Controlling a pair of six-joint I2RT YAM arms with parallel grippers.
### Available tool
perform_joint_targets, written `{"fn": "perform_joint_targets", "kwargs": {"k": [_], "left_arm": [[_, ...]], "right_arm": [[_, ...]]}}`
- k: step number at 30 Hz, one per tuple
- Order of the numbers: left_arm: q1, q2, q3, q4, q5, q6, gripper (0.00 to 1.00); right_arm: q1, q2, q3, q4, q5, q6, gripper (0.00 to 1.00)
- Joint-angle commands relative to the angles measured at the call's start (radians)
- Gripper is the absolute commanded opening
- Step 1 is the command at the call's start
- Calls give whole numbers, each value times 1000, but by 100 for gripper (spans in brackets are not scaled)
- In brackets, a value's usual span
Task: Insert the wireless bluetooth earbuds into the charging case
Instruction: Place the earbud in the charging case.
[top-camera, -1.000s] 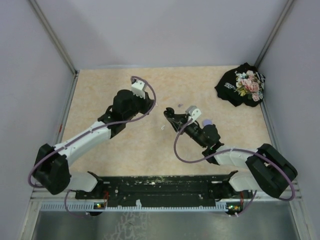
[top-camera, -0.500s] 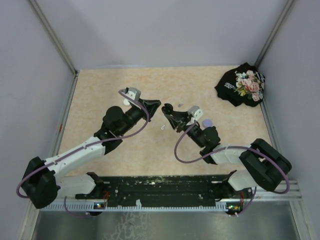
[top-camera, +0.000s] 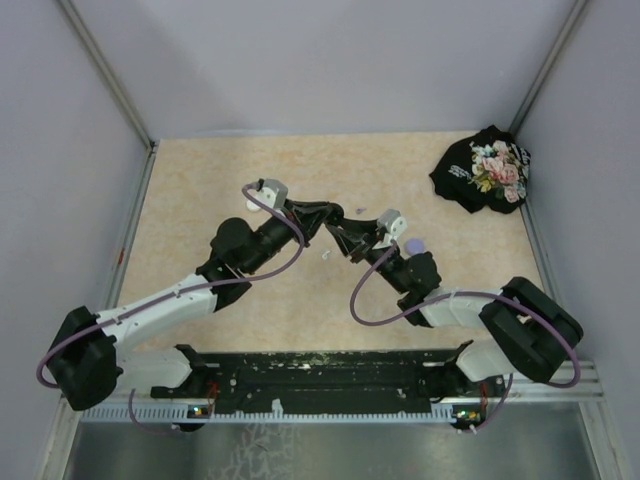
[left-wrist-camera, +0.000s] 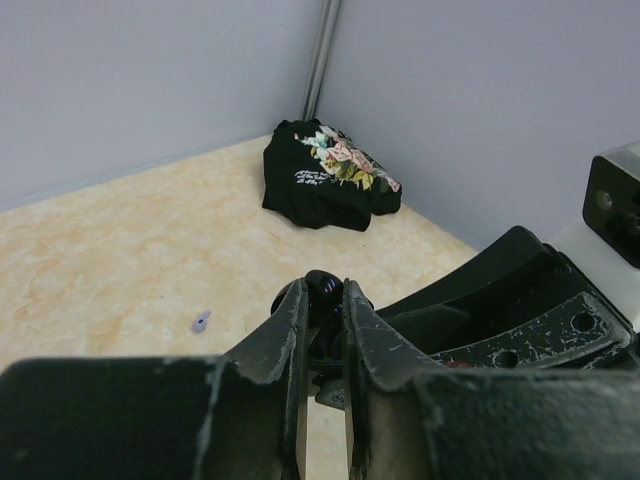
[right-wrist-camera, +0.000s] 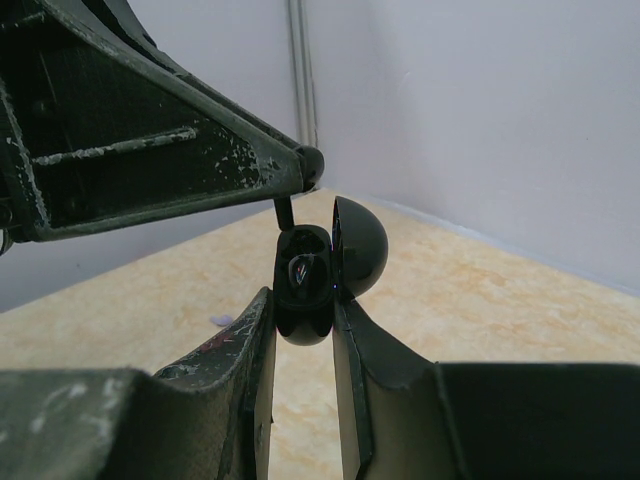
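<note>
Partway: clamps open black charging case (right-wrist-camera: 306, 305) in right gripper (top-camera: 334, 229), pinches black earbud (left-wrist-camera: 322, 288) over it in left gripper (top-camera: 316, 216), not yet seated.

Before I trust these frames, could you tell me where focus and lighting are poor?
Top external view: even, soft light, no glare. Left wrist view: the left hand is dark and blurred, while the crumpled black floral cloth behind is sharp. Right wrist view: the glossy black open charging case is in focus with small glints; the right hand fades soft toward the lens.
</note>
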Motion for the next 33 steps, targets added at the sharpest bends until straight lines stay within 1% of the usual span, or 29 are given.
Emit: {"fn": "perform_joint_targets", "kwargs": {"k": [1,12,28,31,33], "left_arm": [[-9,15,11,44,7,11,0],[-19,19,-3,22,10,4,0],[-45,13,-26,-33,-35,42,0],[-45,9,-24,-46,-41,40,3],[-46,10,-21,-54,-49,37,8]], "right_arm": [[12,-17,38,72,-7,15,0],[11,-16,33,79,-3,13,0],[11,-14,34,70,-10,13,0],[12,-14,33,66,-14,11,0],[11,-11,34,65,-15,10,0]]}}
